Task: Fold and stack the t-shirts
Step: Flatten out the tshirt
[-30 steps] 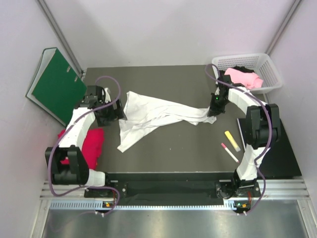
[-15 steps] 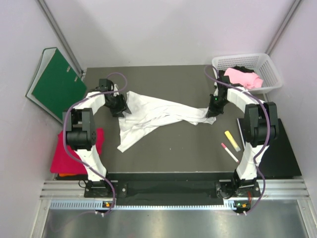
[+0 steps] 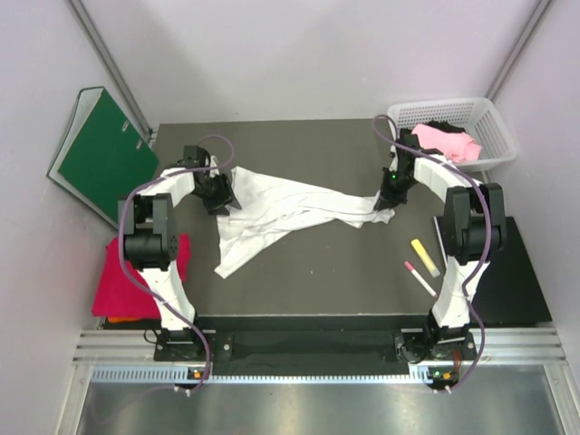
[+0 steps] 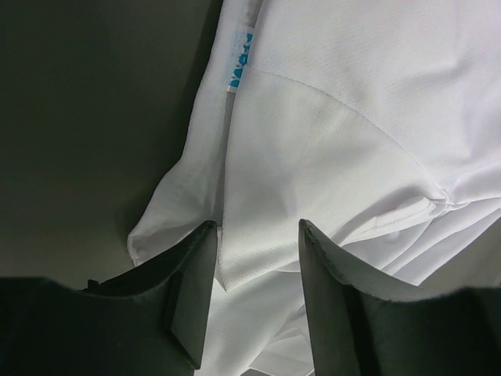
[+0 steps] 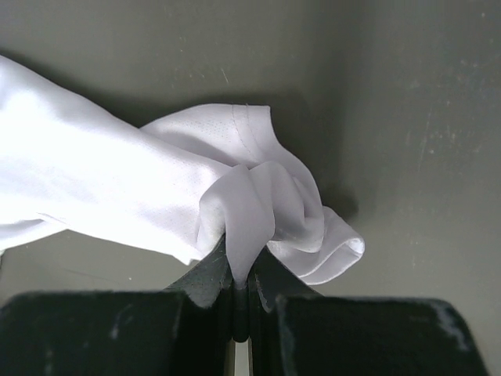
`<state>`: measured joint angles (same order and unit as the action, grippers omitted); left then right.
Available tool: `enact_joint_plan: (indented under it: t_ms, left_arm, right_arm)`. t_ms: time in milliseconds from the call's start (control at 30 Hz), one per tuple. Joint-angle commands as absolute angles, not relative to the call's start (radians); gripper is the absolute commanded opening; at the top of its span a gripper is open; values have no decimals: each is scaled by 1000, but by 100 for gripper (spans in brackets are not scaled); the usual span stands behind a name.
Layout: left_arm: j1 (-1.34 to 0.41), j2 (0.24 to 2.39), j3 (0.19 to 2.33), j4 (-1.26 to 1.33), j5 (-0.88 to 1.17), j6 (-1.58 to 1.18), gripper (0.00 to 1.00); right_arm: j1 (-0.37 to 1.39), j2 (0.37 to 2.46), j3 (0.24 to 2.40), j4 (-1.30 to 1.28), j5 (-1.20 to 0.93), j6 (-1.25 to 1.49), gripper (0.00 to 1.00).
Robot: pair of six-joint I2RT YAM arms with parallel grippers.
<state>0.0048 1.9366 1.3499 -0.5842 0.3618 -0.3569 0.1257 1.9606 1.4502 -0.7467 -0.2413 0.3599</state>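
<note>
1 large white cloth t-shirt (image 3: 299,204) lies stretched in a loose, rumpled band across the dark grey table top (image 3: 317,272), from left of centre to right of centre.

Left gripper (image 4: 257,239): at the shirt's left end, fingers half apart, set down over a fold of the white cloth. A blue-printed neck label (image 4: 239,66) shows just beyond. Whether the fingers actually pinch the cloth cannot be told.

Right gripper (image 5: 241,270): closed tight on a bunched corner at the shirt's right end, cloth curling out above the tips.

The 2 wrist views cut off all but the cloth nearest the fingers.

1 crimson-red cloth shirt (image 3: 113,285) sits at the table's near left edge, partly behind the left arm (image 3: 149,240), outline hard to read.

1 light pink cloth shirt (image 3: 446,143) lies in the white plastic slatted basket (image 3: 497,127) at the far right corner. Something black (image 3: 444,124) sits behind it, too hidden to identify.

Flat green binder (image 3: 104,154) leans on the left wall, off the table.

1 yellow marker (image 3: 424,256) and 1 pink-and-white pen (image 3: 419,278) lie near each other on the table by the right arm (image 3: 467,227), apart from the shirt.
</note>
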Motion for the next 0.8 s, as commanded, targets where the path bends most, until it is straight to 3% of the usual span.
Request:
enact_joint_plan:
  t_ms: [0, 167, 367, 433, 500, 767]
  left_arm:
    - [5, 1939, 1344, -577, 351, -336, 51]
    - [5, 1953, 1339, -578, 359, -333, 45]
    - [3, 1986, 1339, -586, 361, -324, 48]
    - [3, 1991, 1342, -586, 368, -319, 39]
    - [5, 1987, 1348, -584, 367, -321, 3]
    - [3, 1875, 1436, -627, 249, -325, 0]
  right_arm:
    - [118, 1982, 1519, -738, -258, 353, 0]
    - [118, 1999, 1539, -741, -262, 353, 0]
    - [120, 2006, 1549, -739, -264, 357, 0]
    - [118, 2006, 1555, -739, -265, 359, 0]
    - [120, 2008, 1562, -738, -264, 360, 0]
    - [120, 1991, 1633, -735, -287, 341, 0]
